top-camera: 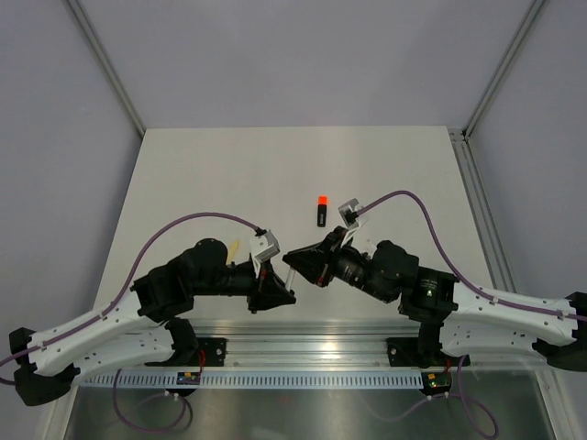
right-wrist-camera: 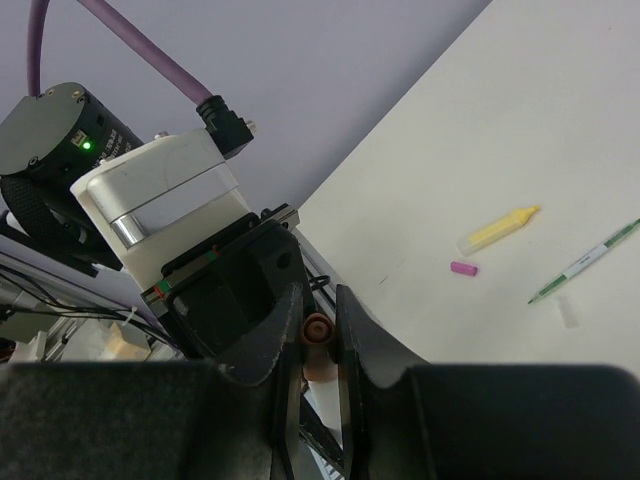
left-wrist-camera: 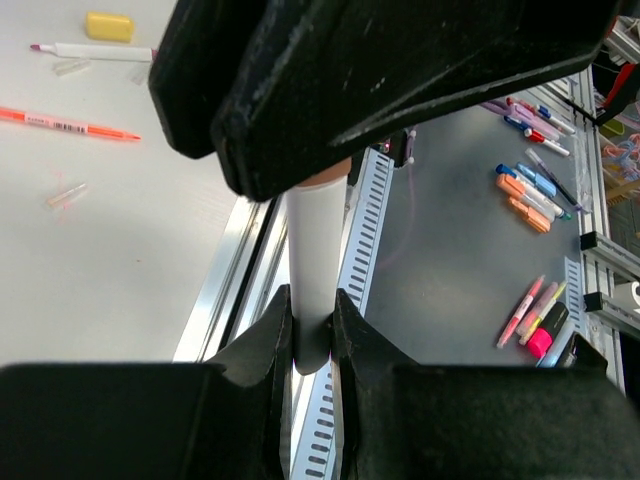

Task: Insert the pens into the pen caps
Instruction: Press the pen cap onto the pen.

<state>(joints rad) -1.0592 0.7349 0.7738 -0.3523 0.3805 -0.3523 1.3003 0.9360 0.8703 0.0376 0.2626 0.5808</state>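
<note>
Two black robot arms meet above the near edge of a white bench (top-camera: 229, 174). The left hand (left-wrist-camera: 312, 302) is closed on a pale grey-white cylindrical plastic pen (left-wrist-camera: 311, 250), pinching its rear end. The right hand (right-wrist-camera: 318, 305) is clamped on a short brownish-maroon plastic cap (right-wrist-camera: 318, 330), seen end-on between its fingers. The pen is held in the air between the two hands, its far end meeting the cap. How deep it sits cannot be told, because the right hand covers the joint.

The step appears to be pressing pen and cap together. Doing it well likely means keeping both on one line and pushing straight along it, with grips firm enough that neither piece slips or tilts.

The pen's long axis runs straight from the left hand to the right hand, steeply upward and away from the bench's near edge, front end pointing at the right hand. A stubby black highlighter with an orange tip (top-camera: 321, 212) lies on the bench beyond the hands.
</note>
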